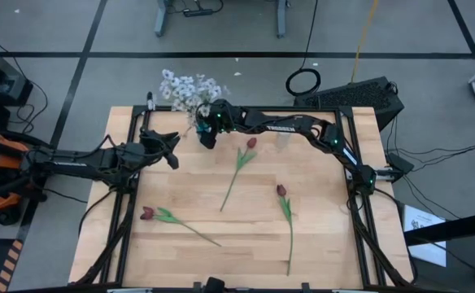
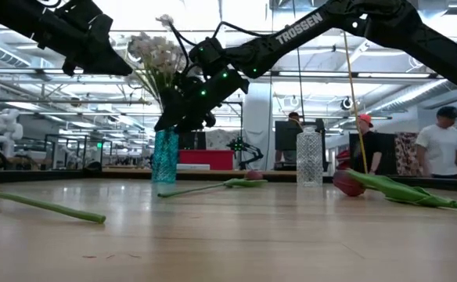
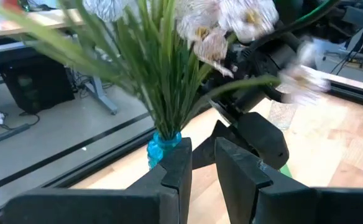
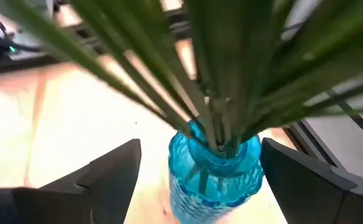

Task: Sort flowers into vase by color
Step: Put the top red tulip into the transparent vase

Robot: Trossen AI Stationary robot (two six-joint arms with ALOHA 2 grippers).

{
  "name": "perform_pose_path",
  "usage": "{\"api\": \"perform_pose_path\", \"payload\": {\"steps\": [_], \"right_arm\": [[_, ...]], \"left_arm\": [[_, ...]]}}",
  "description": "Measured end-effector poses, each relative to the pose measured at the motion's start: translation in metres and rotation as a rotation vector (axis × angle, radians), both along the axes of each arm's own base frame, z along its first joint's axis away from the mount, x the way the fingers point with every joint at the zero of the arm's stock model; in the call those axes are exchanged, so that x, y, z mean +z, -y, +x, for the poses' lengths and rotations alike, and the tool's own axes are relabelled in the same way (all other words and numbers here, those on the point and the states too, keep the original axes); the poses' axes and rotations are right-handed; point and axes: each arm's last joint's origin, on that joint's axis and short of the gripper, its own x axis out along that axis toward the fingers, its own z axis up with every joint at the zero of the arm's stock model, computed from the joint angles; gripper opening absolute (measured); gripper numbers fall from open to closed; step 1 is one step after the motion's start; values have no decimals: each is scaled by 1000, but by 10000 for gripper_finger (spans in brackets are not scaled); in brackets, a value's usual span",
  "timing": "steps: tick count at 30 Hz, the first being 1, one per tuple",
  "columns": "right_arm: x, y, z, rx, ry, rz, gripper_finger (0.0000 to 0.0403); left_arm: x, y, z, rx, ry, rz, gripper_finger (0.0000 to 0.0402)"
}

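A blue glass vase [image 4: 214, 171] stands near the table's far left edge. White flower sprays [image 1: 189, 86] stand in it, their green stems [image 4: 215, 118] going down into its mouth. My right gripper [image 4: 200, 149] is open, one finger on each side of the vase's neck, touching neither side. Three dark red tulips lie flat on the wood: one mid-table [image 1: 244, 157], one to the right [image 1: 285, 210], one near the left front [image 1: 166, 216]. My left gripper [image 3: 203, 155] hovers left of the vase. Only a narrow gap shows between its fingers, with nothing in it.
A clear glass vase [image 2: 310, 157] stands at the far side, right of the blue one. Black frame rails [image 1: 132, 122] run along the table's sides. People [image 2: 440, 149] stand in the room behind. Bare wood [image 1: 221, 244] lies at the near middle between the tulips.
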Motion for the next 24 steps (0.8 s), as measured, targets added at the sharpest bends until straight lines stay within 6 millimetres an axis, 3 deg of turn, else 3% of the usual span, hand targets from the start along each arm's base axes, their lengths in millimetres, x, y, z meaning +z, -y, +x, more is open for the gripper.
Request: {"api": "perform_pose_path", "payload": {"steps": [10,24], "right_arm": [[4,0,-4,-10,-33,-13,374],[6,-8,0,34,-28,-49,373]], "left_arm": [[-2,0,3,5,-11,-8,77],[-2,0,2,9,-8,-10,77]]}}
